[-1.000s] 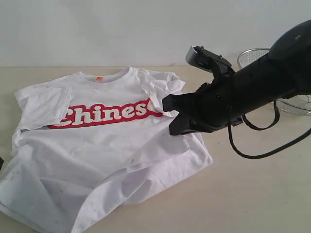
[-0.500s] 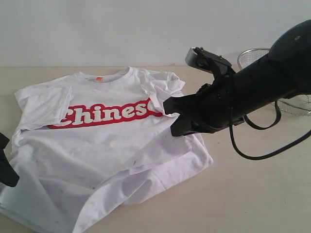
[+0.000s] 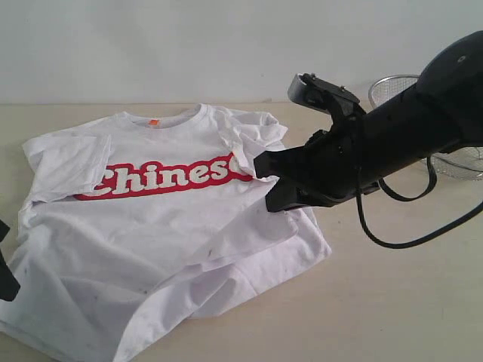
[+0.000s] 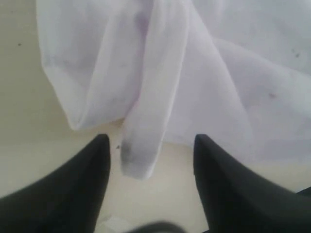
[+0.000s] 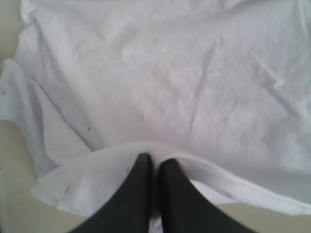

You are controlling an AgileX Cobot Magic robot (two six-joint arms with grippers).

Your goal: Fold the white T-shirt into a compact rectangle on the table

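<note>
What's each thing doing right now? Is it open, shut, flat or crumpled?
white T-shirt: face up, rumpled, both sleeves folded in, not yet a rectangle
left gripper: open, over a shirt fold, not gripping
right gripper: shut on the shirt's edge
wire basket: upright, only partly in view
table: carries shirt and basket

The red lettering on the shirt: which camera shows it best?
The exterior view: the red "Chinese" lettering runs plainly across the white T-shirt, its end covered by folded cloth. Both wrist views show only plain white fabric, no lettering at all.
</note>
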